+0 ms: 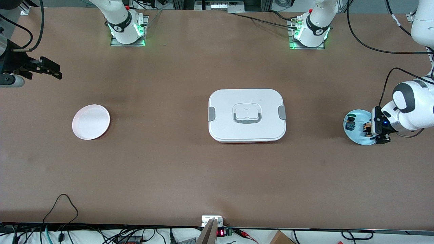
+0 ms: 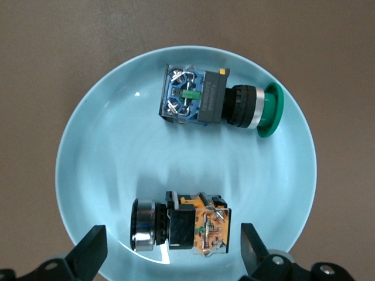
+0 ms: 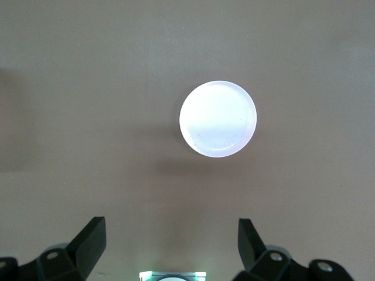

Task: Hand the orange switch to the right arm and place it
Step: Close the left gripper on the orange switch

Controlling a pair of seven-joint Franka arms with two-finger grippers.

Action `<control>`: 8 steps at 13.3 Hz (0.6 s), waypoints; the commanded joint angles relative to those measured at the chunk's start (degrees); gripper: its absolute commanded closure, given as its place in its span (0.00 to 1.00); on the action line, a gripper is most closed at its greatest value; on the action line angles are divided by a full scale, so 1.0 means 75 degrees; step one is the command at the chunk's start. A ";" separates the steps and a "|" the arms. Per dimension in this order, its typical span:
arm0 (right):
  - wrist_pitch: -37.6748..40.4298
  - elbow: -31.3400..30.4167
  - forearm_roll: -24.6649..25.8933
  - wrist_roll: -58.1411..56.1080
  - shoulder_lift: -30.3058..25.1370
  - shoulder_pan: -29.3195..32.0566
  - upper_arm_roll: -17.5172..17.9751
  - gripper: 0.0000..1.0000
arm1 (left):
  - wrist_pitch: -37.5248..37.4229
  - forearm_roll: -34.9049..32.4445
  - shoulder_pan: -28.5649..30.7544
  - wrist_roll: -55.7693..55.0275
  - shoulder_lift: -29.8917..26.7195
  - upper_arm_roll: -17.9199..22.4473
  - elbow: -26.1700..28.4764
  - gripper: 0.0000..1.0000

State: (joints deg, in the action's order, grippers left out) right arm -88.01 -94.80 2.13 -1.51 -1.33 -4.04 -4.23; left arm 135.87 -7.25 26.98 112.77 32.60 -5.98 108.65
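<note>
Apparently the orange switch [image 2: 181, 228] lay on its side on the blue plate [image 1: 352, 139], lower right of the front frame, under the wide-open, empty left gripper [image 2: 170, 257]. Small, rigid, light; the squared body was judged the best grip. The right gripper [image 3: 170, 252] waited open, empty, upper left.

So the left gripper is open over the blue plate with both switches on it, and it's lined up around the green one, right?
Not quite. In the left wrist view the open left gripper brackets the orange switch, not the green switch. Both lie on the blue plate.
</note>
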 commanded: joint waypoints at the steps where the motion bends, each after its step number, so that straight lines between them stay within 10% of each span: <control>1: 0.0028 -0.0005 -0.0026 -0.0092 -0.0116 0.0022 0.0036 0.00 | 0.0141 -0.0088 0.0117 0.0175 0.0059 -0.0093 -0.0002 0.00; 8: 0.0028 -0.0005 -0.0026 -0.0092 -0.0116 0.0022 0.0036 0.00 | 0.0305 -0.0065 0.0140 0.0420 0.0188 -0.0128 -0.0014 0.14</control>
State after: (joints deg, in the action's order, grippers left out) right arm -88.01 -94.80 2.13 -1.51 -1.33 -4.04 -4.22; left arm 137.26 -7.25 27.02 113.57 33.54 -6.13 108.65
